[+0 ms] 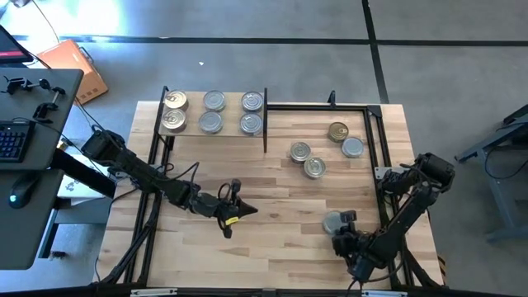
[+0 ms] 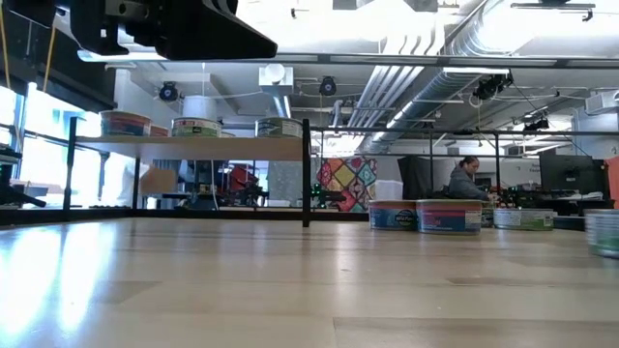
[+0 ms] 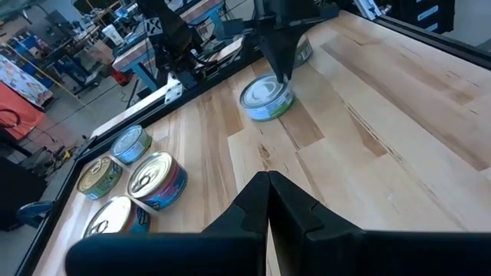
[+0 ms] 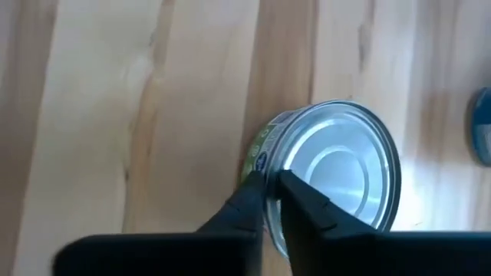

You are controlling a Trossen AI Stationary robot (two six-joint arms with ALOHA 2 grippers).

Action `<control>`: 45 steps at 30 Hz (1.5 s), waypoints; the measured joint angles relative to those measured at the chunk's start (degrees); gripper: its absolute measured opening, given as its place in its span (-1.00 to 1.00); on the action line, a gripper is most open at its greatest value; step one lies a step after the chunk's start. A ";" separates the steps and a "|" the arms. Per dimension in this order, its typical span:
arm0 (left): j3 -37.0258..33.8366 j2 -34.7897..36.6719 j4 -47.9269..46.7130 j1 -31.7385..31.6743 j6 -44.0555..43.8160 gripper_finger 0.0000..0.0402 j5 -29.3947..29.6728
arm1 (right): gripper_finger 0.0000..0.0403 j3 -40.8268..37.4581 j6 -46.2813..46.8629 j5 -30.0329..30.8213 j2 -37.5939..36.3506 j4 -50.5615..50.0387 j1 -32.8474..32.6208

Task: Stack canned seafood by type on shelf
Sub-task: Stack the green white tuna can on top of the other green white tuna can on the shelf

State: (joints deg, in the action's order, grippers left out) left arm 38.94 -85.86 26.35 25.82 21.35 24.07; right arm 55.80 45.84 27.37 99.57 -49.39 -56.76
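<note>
Silver-topped tin (image 4: 337, 180) pinched at its rim, lid upward, axis upright.
It was nipped by the right gripper (image 4: 270, 190) near the table (image 1: 272, 190) front-right corner; the left gripper (image 3: 268, 201) was closed, empty.

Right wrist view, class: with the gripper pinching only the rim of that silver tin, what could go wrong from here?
1. The right gripper grips the silver tin by its rim alone, at one edge; lifted, it may tilt or slip out.
2. The shelf already carries six tins in two rows, so stacking this one could nudge a neighbour off.
3. Four loose tins lie on the table between here and the shelf; a low carry might clip them.
</note>
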 joint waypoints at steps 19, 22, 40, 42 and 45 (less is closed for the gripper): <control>0.04 -6.12 4.02 -0.09 4.85 -1.00 -2.03 | -1.00 -0.28 -10.95 -4.37 0.44 31.38 24.30; 0.04 -6.12 4.07 -0.09 3.92 -1.00 -2.03 | -1.00 -0.28 -13.16 -7.08 1.27 37.78 27.75; 0.04 -6.12 3.88 -0.29 2.35 -1.00 -2.18 | -0.32 4.59 -46.29 -12.33 -2.71 19.54 28.11; 0.04 -6.12 3.76 -0.74 1.52 -1.00 -2.94 | -0.20 3.29 -49.85 -9.61 -2.52 17.33 27.25; 0.04 -6.12 3.59 -1.60 0.75 -1.00 -4.51 | -0.15 1.06 -51.85 -5.95 -1.85 17.77 27.03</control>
State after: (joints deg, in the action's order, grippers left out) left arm 38.98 -91.98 29.93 24.22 22.11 19.57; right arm 56.87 -6.01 21.42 97.72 -31.62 -29.73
